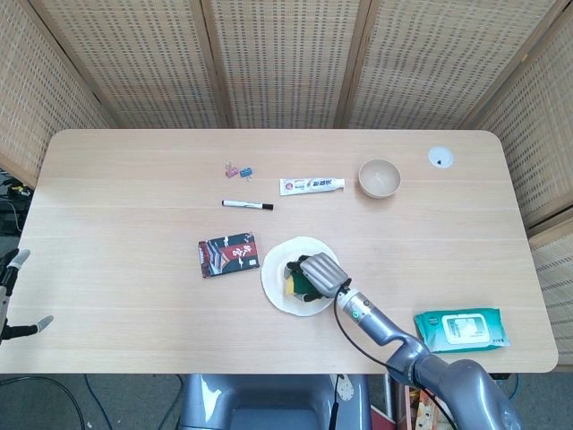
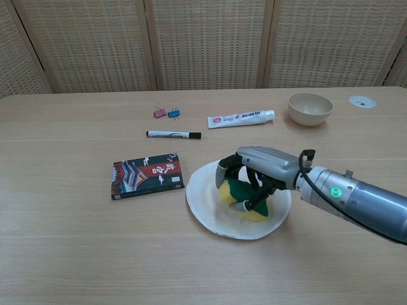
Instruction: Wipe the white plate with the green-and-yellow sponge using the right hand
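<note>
- The right hand [image 2: 257, 173] is clamped on the green-and-yellow sponge [image 2: 243, 196], fingers curled over its top, pressing it down onto the white plate [image 2: 205, 194].
- The sponge sits about the middle of the plate; bare plate shows to its left and along the near rim.
- The plate lies on the bench [image 1: 125, 179] a little toward the front edge, about midway between the left and right edges.
- Just beside the plate's left rim lies a dark red-and-black box [image 2: 147, 175], apart from it by a narrow gap.
- Behind the plate, toward the back edge: a black marker [image 2: 173, 135], a toothpaste tube [image 2: 240, 118], two small binder clips [image 2: 165, 113] and a beige bowl [image 2: 310, 108], all well apart from the plate.
- A pack of wet wipes [image 1: 460, 329] lies near the front right corner, beside the right arm.
- Open bench spreads across the whole left side.
- The left hand [image 1: 11, 296] shows only partly beyond the left edge; its fingers are spread wide open.
</note>
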`<state>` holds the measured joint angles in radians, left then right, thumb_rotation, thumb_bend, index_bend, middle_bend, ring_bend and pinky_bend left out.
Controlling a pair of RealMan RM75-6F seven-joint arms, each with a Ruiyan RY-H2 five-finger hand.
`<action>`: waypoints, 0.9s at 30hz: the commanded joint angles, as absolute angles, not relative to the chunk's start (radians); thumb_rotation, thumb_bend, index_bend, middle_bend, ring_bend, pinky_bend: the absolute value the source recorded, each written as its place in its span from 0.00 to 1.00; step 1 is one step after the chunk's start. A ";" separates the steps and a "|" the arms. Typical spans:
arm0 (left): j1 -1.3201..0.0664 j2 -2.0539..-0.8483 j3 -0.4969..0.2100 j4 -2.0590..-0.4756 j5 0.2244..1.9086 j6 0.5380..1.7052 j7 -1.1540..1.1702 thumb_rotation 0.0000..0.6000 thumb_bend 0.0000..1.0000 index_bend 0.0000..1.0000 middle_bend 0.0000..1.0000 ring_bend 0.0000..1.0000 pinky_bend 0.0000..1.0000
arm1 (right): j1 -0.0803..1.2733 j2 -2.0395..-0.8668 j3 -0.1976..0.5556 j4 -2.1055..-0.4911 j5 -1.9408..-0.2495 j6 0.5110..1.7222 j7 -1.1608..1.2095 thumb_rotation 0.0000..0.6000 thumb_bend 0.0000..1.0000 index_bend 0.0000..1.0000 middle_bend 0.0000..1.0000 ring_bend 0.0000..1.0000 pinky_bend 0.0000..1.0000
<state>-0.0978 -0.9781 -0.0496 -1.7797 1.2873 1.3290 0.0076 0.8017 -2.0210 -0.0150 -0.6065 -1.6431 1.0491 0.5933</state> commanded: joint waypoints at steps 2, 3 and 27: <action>-0.097 -0.978 -0.050 -1.780 1.288 1.331 0.007 1.00 0.00 0.00 0.00 0.00 0.00 | 0.815 -1.998 -0.005 -0.637 -1.651 1.081 0.610 1.00 0.27 0.44 0.53 0.41 0.59; -0.097 -0.977 -0.050 -1.781 1.287 1.330 0.006 1.00 0.00 0.00 0.00 0.00 0.00 | 0.826 -1.984 0.001 -0.651 -1.655 1.090 0.607 1.00 0.27 0.44 0.53 0.41 0.59; -0.098 -0.969 -0.049 -1.778 1.288 1.324 -0.013 1.00 0.00 0.00 0.00 0.00 0.00 | 0.831 -2.021 -0.034 -0.577 -1.641 0.990 0.593 1.00 0.27 0.45 0.54 0.41 0.59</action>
<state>-0.0979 -0.9688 -0.0492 -1.7780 1.2877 1.3243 -0.0132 0.8319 -2.0174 -0.0331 -0.5814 -1.6400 0.9883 0.5892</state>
